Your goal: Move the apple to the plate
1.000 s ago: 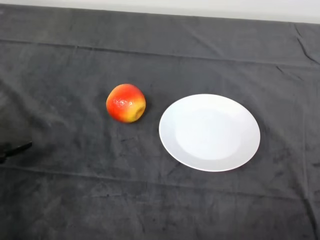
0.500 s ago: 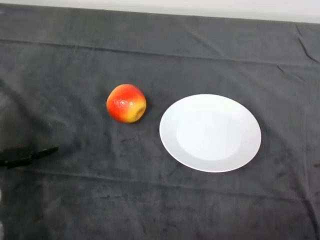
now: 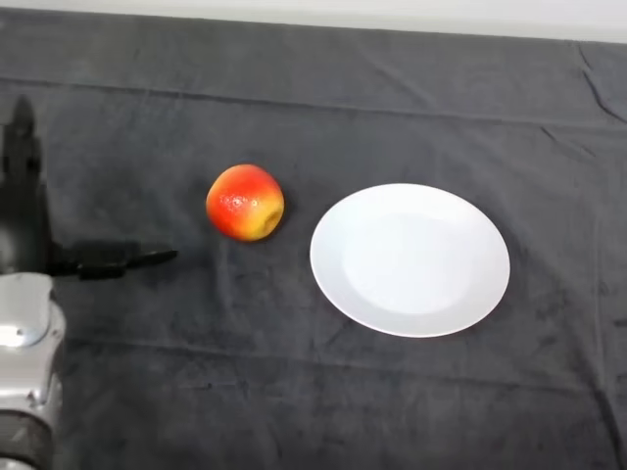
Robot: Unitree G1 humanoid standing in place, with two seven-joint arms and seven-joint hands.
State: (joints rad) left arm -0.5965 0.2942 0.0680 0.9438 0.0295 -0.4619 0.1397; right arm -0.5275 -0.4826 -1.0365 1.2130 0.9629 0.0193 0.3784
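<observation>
A red and yellow apple (image 3: 245,202) lies on the dark cloth, left of centre. A white plate (image 3: 409,259) sits to its right, apart from it and with nothing on it. My left hand (image 3: 29,230) is at the left edge, left of the apple and not touching it. It is open: one black finger (image 3: 20,147) stands up and the thumb (image 3: 127,259) points right toward the apple. The silver-grey forearm (image 3: 27,367) shows below it.
The dark cloth (image 3: 313,108) covers the whole table, with creases along the back and at the right. A pale strip (image 3: 392,15) runs along the far edge.
My left hand has come in from the lower left and moved right and up toward the apple; the forearm now shows. The apple and plate have not moved.
</observation>
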